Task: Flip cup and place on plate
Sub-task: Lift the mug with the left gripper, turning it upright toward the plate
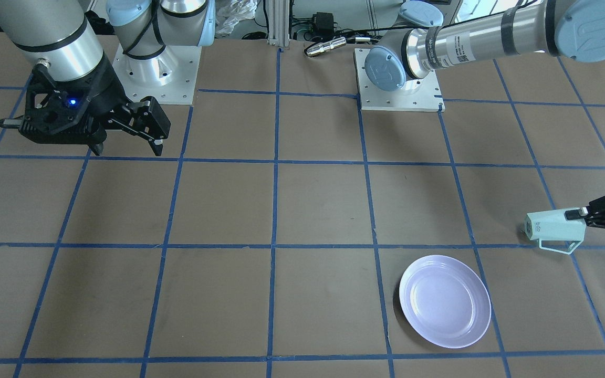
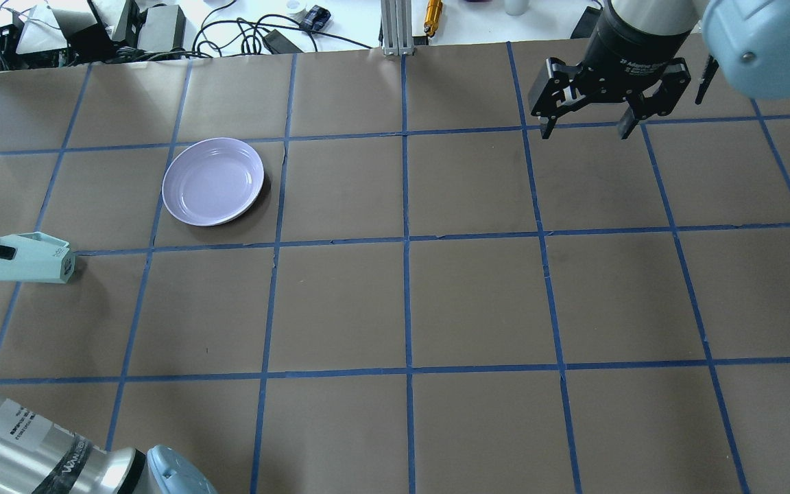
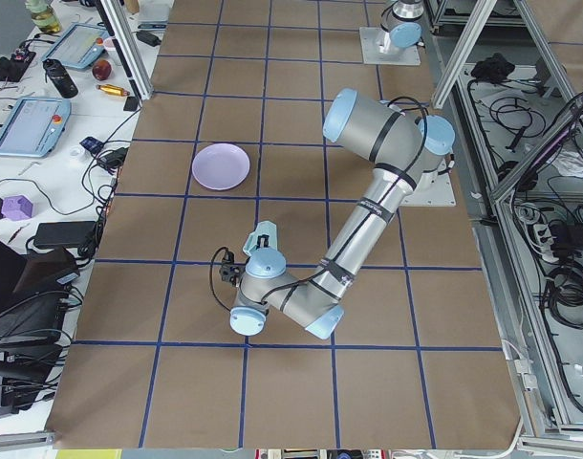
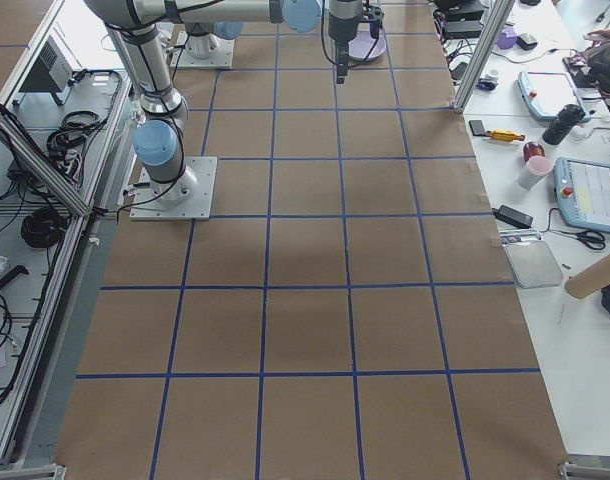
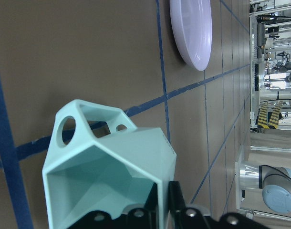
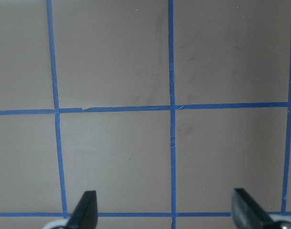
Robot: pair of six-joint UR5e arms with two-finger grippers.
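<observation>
The pale mint-green faceted cup (image 1: 549,226) lies on its side, its base toward the table's middle and its angular handle toward the plate's side. It also shows in the overhead view (image 2: 30,259) and, close up, in the left wrist view (image 5: 112,181). My left gripper (image 1: 578,214) is shut on the cup's rim wall, one finger inside the mouth (image 5: 160,210). I cannot tell whether the cup touches the table. The lavender plate (image 1: 445,301) sits empty, one grid square away (image 2: 213,180). My right gripper (image 2: 587,130) is open and empty, far off above the table (image 6: 165,210).
The arms' white base plates (image 1: 158,68) (image 1: 397,79) sit at the robot's side. An aluminium post (image 2: 395,27), a yellow tool (image 2: 433,10) and cables lie beyond the table's far edge. Brown paper with blue tape lines (image 2: 405,240) covers the table.
</observation>
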